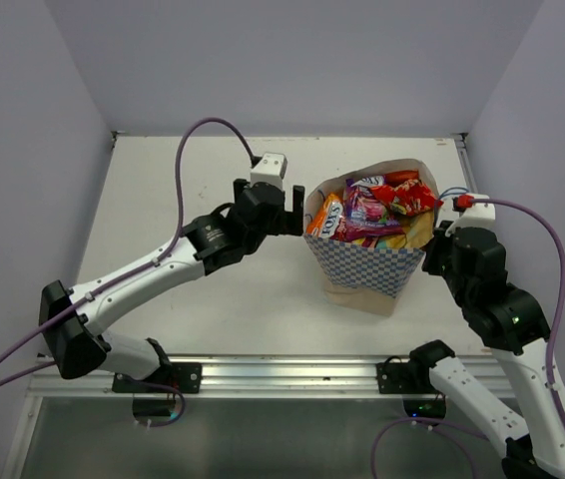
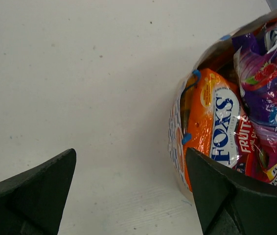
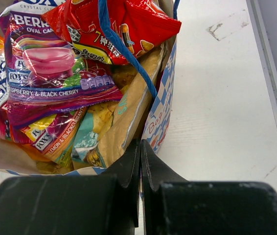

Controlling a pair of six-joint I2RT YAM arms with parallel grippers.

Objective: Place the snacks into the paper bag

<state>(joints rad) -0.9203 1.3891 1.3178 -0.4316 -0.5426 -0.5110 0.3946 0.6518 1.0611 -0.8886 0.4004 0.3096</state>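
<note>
Paper bag [image 1: 367, 267]: one. Blue string handles [image 3: 124, 49]: two. Snacks inside, told apart by colour: one red packet [image 3: 114, 29], one purple packet [image 3: 55, 63], one orange-white packet [image 2: 217, 122], one tan-brown packet [image 3: 128, 107]. More lie beneath; overlap defeats a full count. Arms: two, left arm [image 1: 143, 274] and right arm [image 1: 492, 289].

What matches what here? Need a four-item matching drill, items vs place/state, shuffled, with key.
Column one:
1. left end effector
2. right end effector
3. orange Fox's packet
4. red packet

Column two:
A. shut, tips at the paper bag rim
B. inside the bag, against the wall on the left arm's side
C. open, empty, outside the bag over the table
D. on top of the pile, blue string handle lying across it

Pairs: 1-C, 2-A, 3-B, 4-D
</note>
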